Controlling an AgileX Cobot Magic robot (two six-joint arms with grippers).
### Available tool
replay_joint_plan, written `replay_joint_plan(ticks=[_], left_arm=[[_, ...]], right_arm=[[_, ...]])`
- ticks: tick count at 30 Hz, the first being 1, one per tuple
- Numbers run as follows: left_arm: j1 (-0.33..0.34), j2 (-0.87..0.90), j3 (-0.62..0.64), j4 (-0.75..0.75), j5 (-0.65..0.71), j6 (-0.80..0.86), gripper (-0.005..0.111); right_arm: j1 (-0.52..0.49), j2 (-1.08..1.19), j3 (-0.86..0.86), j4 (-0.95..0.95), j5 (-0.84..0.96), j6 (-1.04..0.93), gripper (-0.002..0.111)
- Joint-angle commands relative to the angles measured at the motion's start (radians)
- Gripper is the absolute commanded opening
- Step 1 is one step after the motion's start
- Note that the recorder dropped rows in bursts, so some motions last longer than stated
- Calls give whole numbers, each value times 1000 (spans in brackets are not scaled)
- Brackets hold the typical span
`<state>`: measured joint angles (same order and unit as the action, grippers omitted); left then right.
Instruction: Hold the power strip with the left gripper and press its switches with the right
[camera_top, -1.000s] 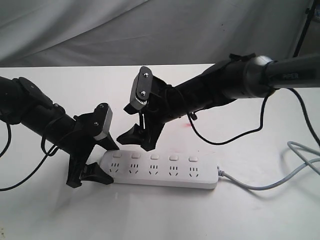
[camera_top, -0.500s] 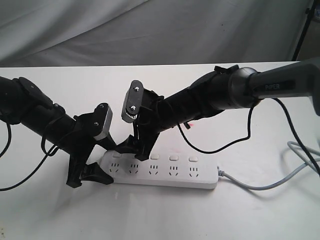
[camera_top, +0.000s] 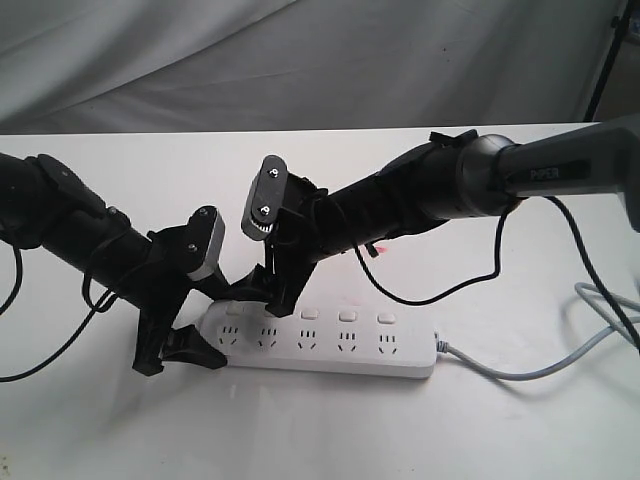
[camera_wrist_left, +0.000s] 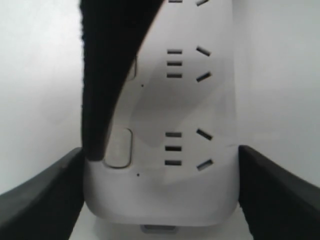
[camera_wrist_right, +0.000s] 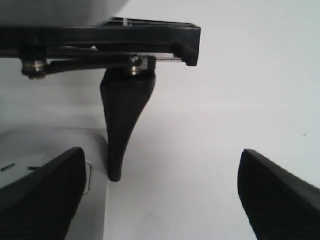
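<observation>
on the white table (camera_top: 120, 430), the black two-fingered left claw (camera_top: 208, 322) on its slim cabled arm is clamped across the left end of the long flat white plastic power strip (camera_top: 330, 352), one finger against each long side. the strip lies flat at the table's front middle, its five small white square switches (camera_top: 309, 314) in a row. the black right claw (camera_top: 262, 292) on the thick grey arm is spread wide, one fingertip (camera_wrist_left: 94, 142) down at the leftmost switch's edge. a grey cable (camera_top: 520, 375) trails right.
</observation>
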<state>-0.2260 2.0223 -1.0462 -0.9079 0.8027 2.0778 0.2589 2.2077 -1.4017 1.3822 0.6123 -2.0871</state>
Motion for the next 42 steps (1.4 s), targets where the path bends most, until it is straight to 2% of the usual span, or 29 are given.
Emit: replay_joint_plan(ticks=[1, 32, 42], left_arm=[[-5, 3, -4, 3, 6, -4, 6], [-5, 3, -4, 3, 6, -3, 6], [-5, 3, -4, 3, 6, -1, 6]], right_arm=[[14, -2, -3, 14, 1, -22, 76], [22, 32, -3, 36, -45, -51, 76], [22, 32, -3, -40, -38, -15, 76]])
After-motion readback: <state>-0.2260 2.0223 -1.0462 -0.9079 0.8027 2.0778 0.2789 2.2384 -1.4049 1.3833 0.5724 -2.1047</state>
